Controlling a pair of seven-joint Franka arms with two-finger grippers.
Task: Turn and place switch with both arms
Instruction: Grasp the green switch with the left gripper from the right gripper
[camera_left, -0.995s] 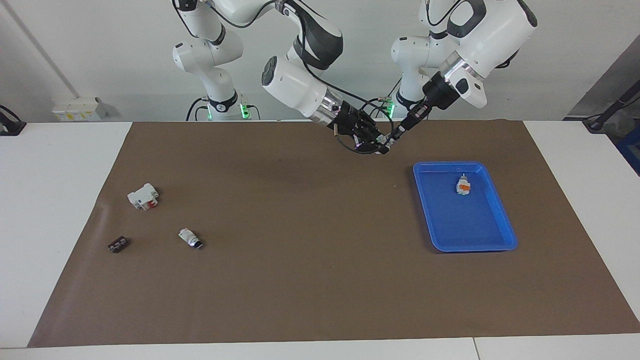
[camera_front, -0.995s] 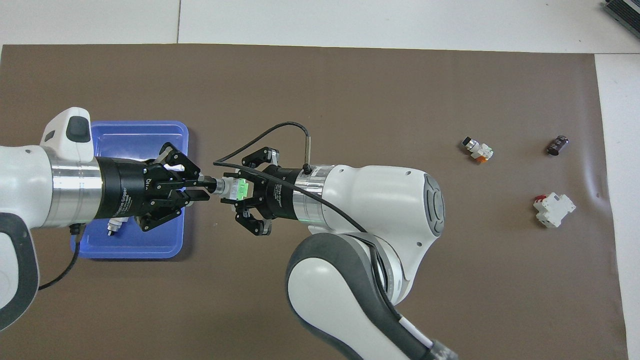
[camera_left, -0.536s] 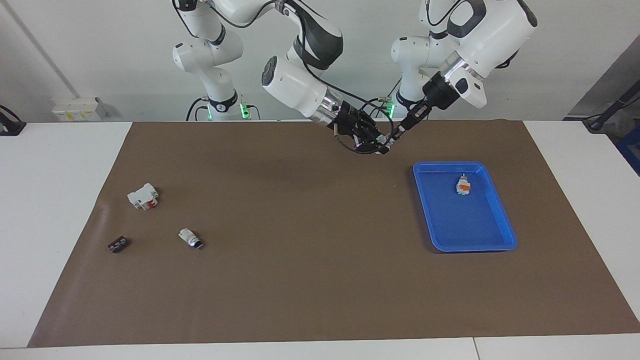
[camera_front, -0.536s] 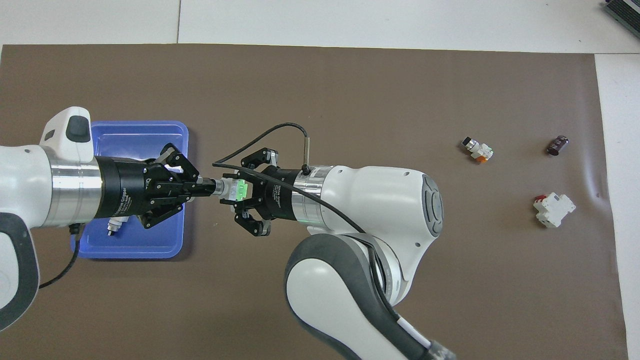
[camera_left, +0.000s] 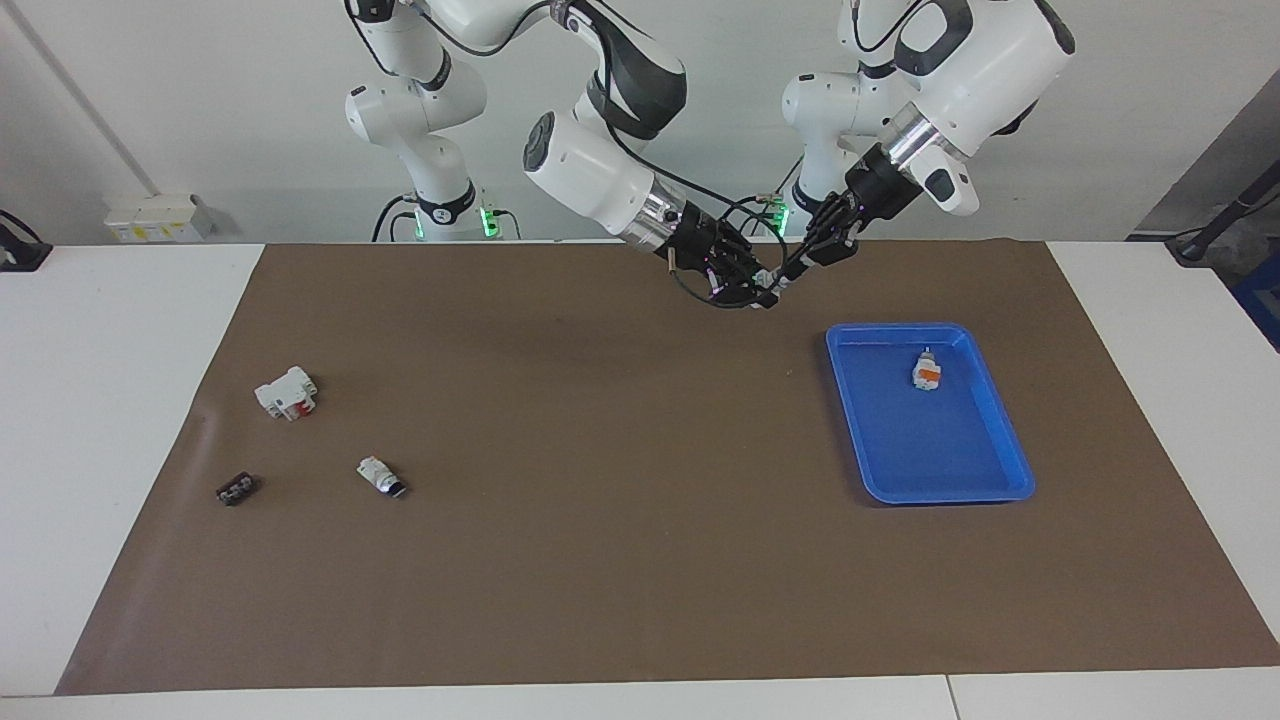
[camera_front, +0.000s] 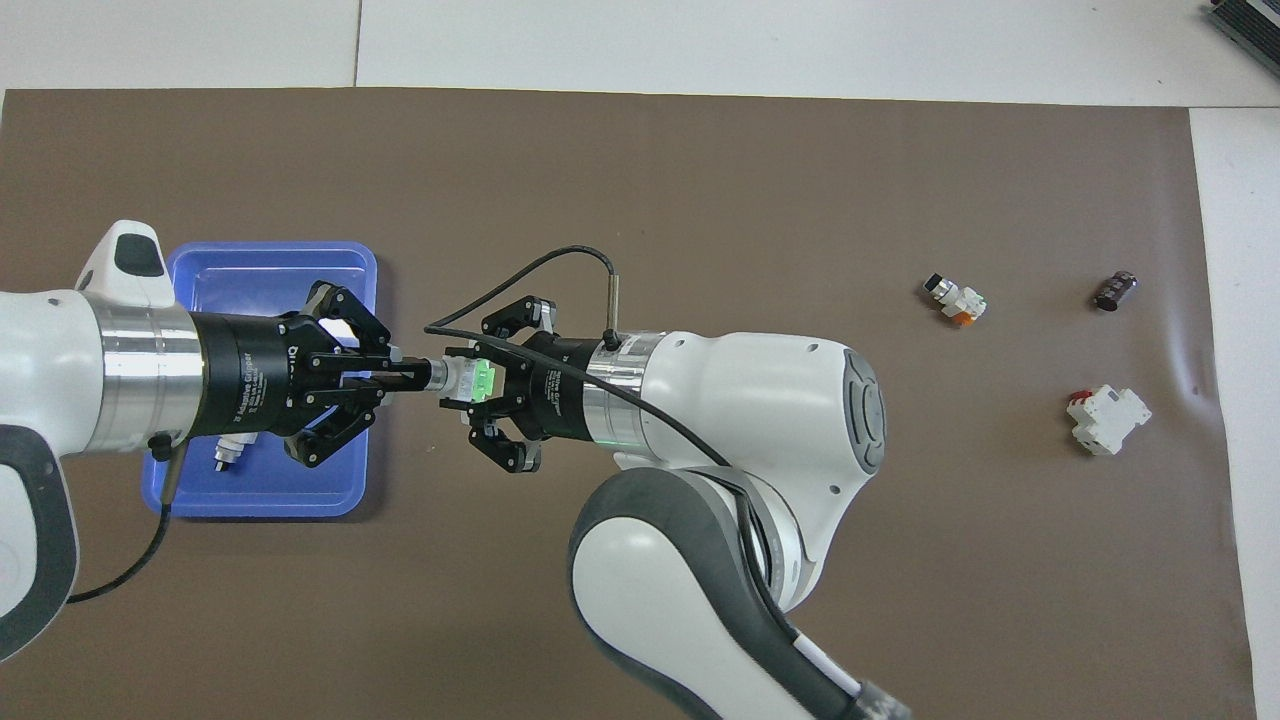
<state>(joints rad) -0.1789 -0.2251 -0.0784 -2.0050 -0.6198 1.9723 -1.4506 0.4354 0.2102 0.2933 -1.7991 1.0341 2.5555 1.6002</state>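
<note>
Brown mat (camera_left: 600, 560), both grippers' fingers pinching the switch (camera_front: 470, 380) in midair

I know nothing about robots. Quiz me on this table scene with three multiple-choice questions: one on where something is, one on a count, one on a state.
1. Where is the small white switch with the bright green face?
A. In the blue plastic tray
B. In the air between the two grippers
C. On the brown mat beside the dark cylinder

2. How many pieces lie in the blue plastic tray?
A. None
B. One
C. Three

3. What is the right gripper doing?
A. Shut on the switch
B. Open over the tray
C. Resting on the mat

Answers:
1 B, the facing view shows it above the mat, with the left gripper at its black knob end.
2 B, only the white piece with an orange patch lies there.
3 A, its fingers clasp the switch's white body.
</note>
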